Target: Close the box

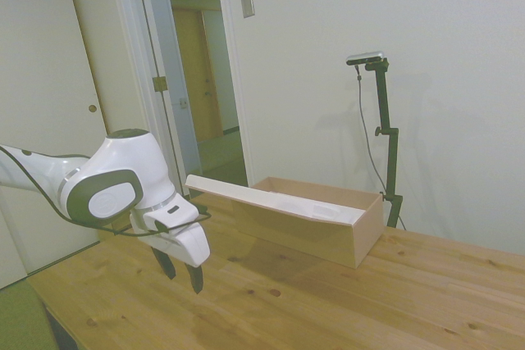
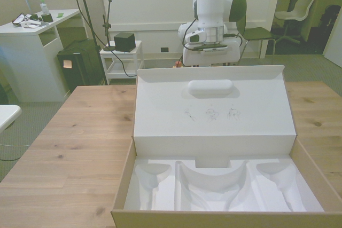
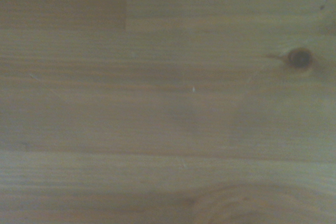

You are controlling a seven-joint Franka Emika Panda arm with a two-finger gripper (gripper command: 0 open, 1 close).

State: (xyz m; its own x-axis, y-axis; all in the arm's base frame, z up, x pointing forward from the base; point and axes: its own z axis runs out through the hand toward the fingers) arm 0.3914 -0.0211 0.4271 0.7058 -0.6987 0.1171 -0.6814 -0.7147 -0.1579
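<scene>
Clearly the closing has not begun: the cardboard box (image 1: 328, 223) lies open at the side view's centre, its lid (image 1: 271, 200) raised, while the gripper (image 1: 183, 272), fingers wide apart and empty, hangs lower left and must, I think, get behind the lid.

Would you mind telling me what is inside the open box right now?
The box holds only a white moulded insert with empty shaped recesses. The near cardboard wall hides the tray's front strip, and whatever lies under the insert cannot be seen.
</scene>
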